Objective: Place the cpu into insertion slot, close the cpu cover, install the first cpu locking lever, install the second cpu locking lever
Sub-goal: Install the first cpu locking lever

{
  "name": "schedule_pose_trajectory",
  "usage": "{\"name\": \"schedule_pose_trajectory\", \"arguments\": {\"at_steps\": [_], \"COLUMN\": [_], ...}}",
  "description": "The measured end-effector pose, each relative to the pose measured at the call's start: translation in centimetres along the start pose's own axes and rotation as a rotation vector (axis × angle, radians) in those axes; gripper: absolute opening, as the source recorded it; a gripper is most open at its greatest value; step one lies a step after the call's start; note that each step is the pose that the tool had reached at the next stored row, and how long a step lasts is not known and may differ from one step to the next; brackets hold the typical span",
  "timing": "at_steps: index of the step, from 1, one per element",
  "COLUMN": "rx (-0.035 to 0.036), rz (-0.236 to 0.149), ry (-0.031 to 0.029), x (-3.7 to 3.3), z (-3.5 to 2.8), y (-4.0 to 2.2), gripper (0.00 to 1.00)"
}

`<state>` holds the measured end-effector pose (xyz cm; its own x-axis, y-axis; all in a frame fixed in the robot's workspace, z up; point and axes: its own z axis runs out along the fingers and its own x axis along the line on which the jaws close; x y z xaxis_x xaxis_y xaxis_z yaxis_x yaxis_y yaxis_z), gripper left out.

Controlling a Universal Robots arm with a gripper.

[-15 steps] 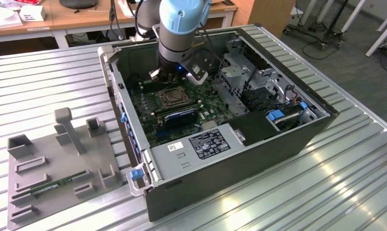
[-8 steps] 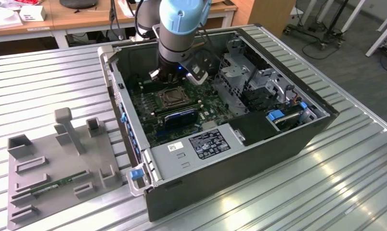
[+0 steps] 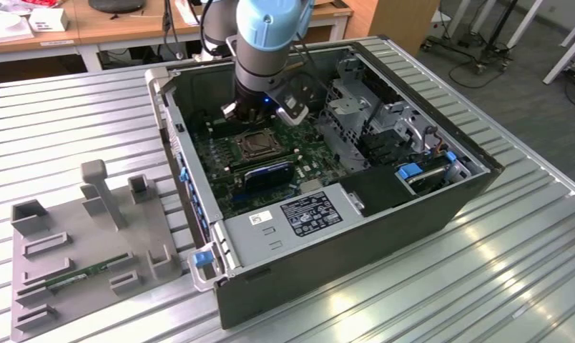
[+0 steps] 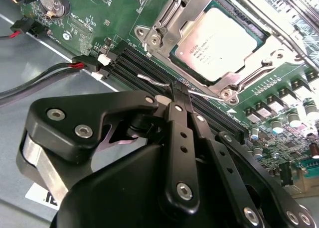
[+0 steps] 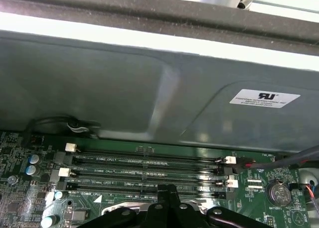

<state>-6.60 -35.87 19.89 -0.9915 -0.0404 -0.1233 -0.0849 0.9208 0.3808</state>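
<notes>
- Inside the open computer case, on the green motherboard: insertion slot just beside the gripper, on the side toward the exterior view's bottom edge.
- Over the slot, in the second wrist view: cpu cover lying flat, silver frame with window.
- In that window: cpu, pale metallic square, already seated.
- Between socket and memory slots: thin wire locking lever, long axis along the socket edge, directly at the fingertips.
- Fingers together, apparently pinching or pressing this lever.
</notes>
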Motion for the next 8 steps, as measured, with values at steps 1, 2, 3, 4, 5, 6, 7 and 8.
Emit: {"name": "schedule_pose_trajectory", "arguments": {"at_steps": [1, 2, 3, 4, 5, 6, 7, 8], "rx": [0.0000, 0.0000, 0.0000, 0.0000, 0.0000, 0.0000, 0.0000, 0.0000], "rz": [0.000, 0.000, 0.000, 0.000, 0.000, 0.000, 0.000, 0.000], "ry": [0.0000, 0.0000, 0.0000, 0.0000, 0.0000, 0.0000, 0.0000, 0.0000], "x": [0.00, 0.00, 0.00, 0.00, 0.00, 0.00, 0.00, 0.00], "z": [0.01, 0.02, 0.03, 0.03, 0.03, 0.04, 0.04, 0.05], "y": [0.03, 0.05, 0.06, 0.06, 0.07, 0.09, 0.11, 0.12], "gripper": [0.11, 0.11, 0.11, 0.11, 0.11, 0.11, 0.11, 0.11]}}
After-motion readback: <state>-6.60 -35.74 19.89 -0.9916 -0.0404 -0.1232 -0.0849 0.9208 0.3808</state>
